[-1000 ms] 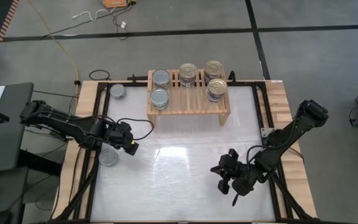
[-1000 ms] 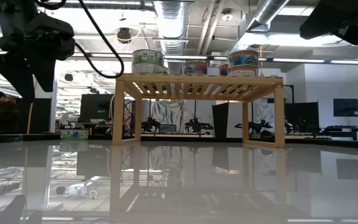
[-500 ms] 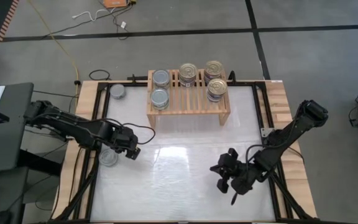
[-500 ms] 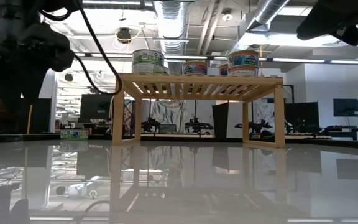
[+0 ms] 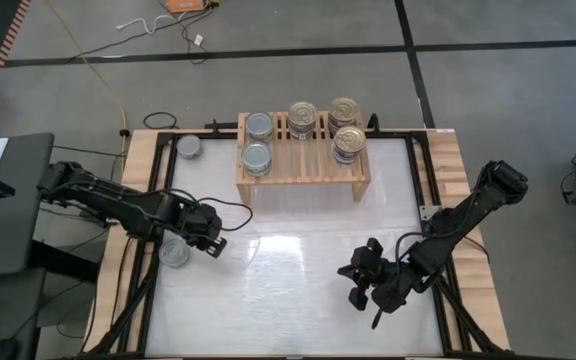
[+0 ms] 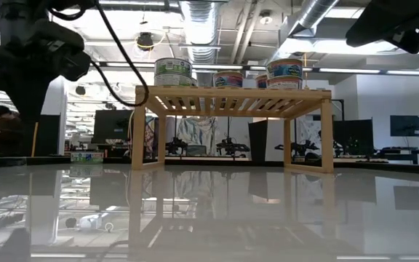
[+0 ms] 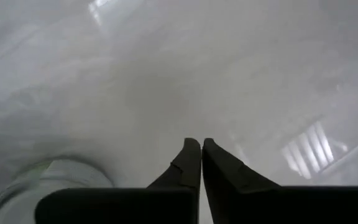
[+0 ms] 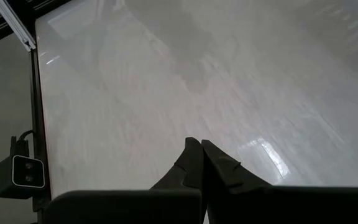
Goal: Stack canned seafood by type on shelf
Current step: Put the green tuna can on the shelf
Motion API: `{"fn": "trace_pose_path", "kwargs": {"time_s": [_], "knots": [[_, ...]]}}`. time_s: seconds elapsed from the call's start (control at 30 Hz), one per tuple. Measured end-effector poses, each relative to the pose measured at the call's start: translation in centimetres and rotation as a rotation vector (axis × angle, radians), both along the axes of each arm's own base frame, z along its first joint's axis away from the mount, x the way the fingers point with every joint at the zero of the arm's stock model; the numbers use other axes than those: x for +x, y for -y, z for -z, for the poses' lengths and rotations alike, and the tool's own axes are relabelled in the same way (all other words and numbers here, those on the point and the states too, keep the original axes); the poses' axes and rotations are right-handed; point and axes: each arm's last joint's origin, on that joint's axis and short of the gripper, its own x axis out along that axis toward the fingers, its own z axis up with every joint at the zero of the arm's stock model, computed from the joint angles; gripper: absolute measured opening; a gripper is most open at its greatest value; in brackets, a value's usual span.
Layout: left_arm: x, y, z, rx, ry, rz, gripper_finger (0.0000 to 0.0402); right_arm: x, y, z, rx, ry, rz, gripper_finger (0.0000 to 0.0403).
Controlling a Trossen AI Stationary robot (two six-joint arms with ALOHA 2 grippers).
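High view puts my left gripper (image 5: 211, 243), fingers clenched empty, just beside a loose silver-topped tin (image 5: 174, 252); descending like this could at most bump it, while my right gripper (image 5: 360, 285), clenched too, waits near-right.

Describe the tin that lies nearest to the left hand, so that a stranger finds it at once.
Start at the wooden shelf at the table's far edge, then follow the table's left edge toward the near side. Just beside the left hand lies one silver-topped tin, low on the table. Unlike the other loose tin, it is far from the shelf.
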Motion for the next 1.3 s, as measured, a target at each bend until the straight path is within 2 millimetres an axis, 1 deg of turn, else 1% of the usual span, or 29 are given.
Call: {"fn": "trace_pose_path", "kwargs": {"time_s": [0.1,0.23,0.3,0.4,0.6,0.7,0.93,1.1,1.17,1.23,1.3], "knots": [[-0.4,0.1,0.1,-0.037,-0.051,0.024,0.0002,0.0,0.0,0.0,-0.002,0.0,-0.002,0.0021],[-1.6,0.1,0.4,-0.051,-0.185,0.011,0.0001,0.0,0.0,0.0,-0.009,-0.004,-0.005,0.0021],[-1.9,0.3,0.4,-0.062,-0.216,0.009,0.0001,0.1,0.1,0.0,-0.01,-0.005,-0.001,0.0021],[-2.2,0.5,0.5,-0.056,-0.247,-0.001,0.0001,0.2,0.3,0.0,-0.012,-0.007,0.008,0.0021],[-3.8,0.7,0.8,-0.014,-0.389,-0.036,0.0,0.5,0.8,0.0,-0.014,-0.008,0.026,0.0021],[-4.1,0.9,1.2,-0.007,-0.412,-0.049,0.0,0.6,0.9,0.0,-0.014,-0.007,0.032,0.0021],[-4.3,1.4,2.4,0.055,-0.43,-0.088,0.0,0.6,0.8,0.0,-0.011,-0.007,0.031,0.0021],[-3.8,1.9,3.3,0.085,-0.478,-0.094,0.0,0.6,0.8,0.0,-0.011,-0.007,0.03,0.0021],[-3.4,2.2,4.0,0.094,-0.511,-0.068,0.0,0.6,0.8,0.0,-0.011,-0.007,0.03,0.0021],[-2.8,2.7,4.8,0.083,-0.526,-0.007,0.0,0.5,0.8,0.0,-0.01,-0.007,0.028,0.0021],[-2.5,3.1,5.7,0.088,-0.578,0.051,0.0,0.5,0.7,0.0,-0.01,-0.007,0.024,0.0021]]}}
